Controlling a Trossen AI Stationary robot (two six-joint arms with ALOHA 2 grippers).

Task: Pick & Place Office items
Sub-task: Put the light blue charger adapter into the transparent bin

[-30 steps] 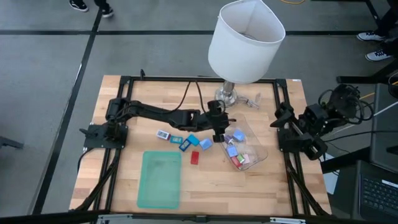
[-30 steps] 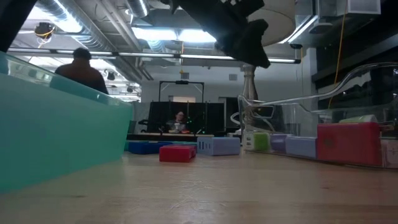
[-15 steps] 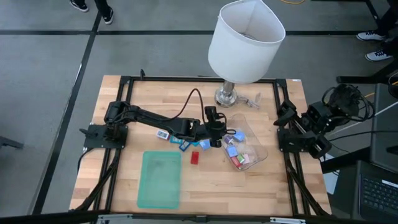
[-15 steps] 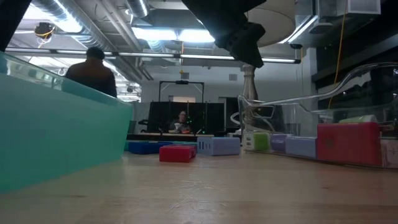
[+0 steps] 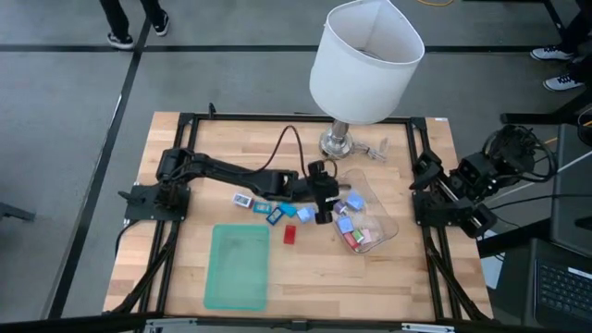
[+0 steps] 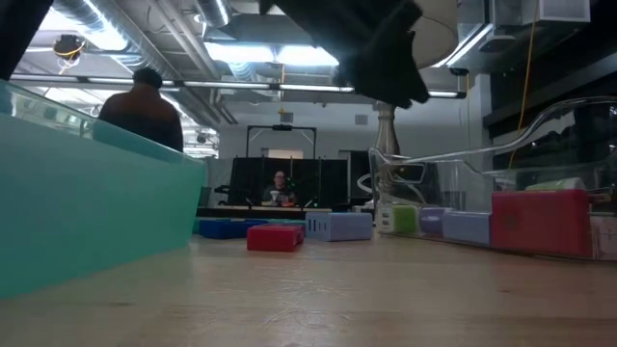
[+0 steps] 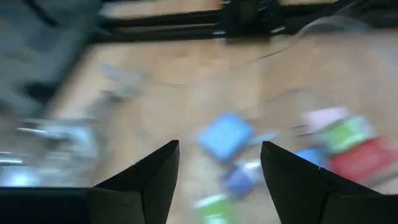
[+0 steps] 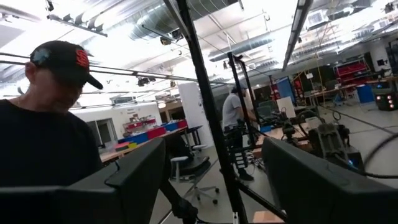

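Left gripper (image 5: 323, 215): jaws parted, empty, at the tub's (image 5: 383, 228) edge. Step, likely: picking. Next: grasp a loose item (image 5: 305, 214).

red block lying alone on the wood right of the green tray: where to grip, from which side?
Probably straight down from above, end effector fingers across the red block's two long sides. It lies flat on the table, apart from the green tray and the blue pieces, so both flanks look free.
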